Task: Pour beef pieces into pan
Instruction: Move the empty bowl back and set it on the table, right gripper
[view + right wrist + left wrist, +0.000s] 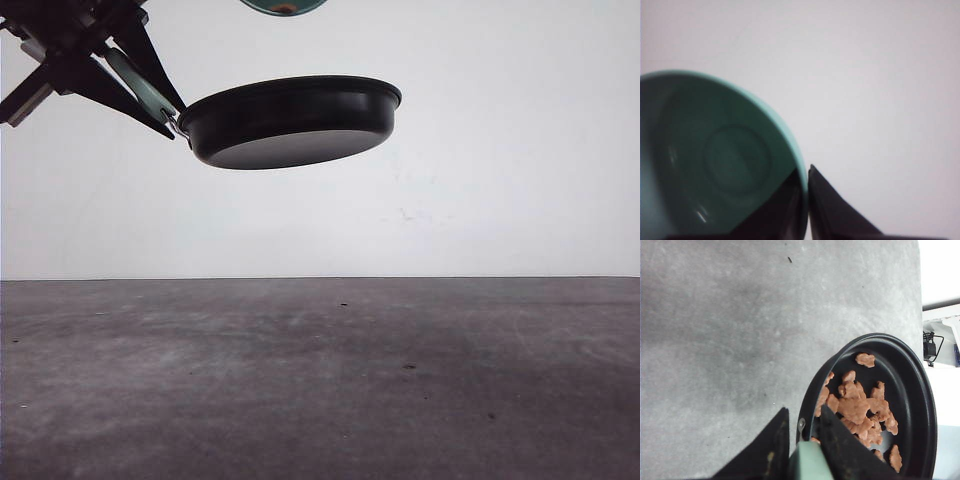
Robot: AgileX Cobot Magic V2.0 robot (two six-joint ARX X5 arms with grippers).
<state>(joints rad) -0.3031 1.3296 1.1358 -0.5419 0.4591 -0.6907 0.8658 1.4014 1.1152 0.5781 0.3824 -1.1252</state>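
Gripping the pale green handle (140, 85), the left gripper (150, 95) holds the pan (290, 120) in the air, high above the grey table (320, 380), its fingers (770, 450) pinched on either side of the handle. Inside the pan, the beef pieces (857, 410) lie scattered across the black bottom. The right gripper (807, 200) pinches the rim of the teal bowl (715, 155), one finger inside and one outside; the bowl's inside looks bare. The bowl hangs just above the pan at the front view's top edge.
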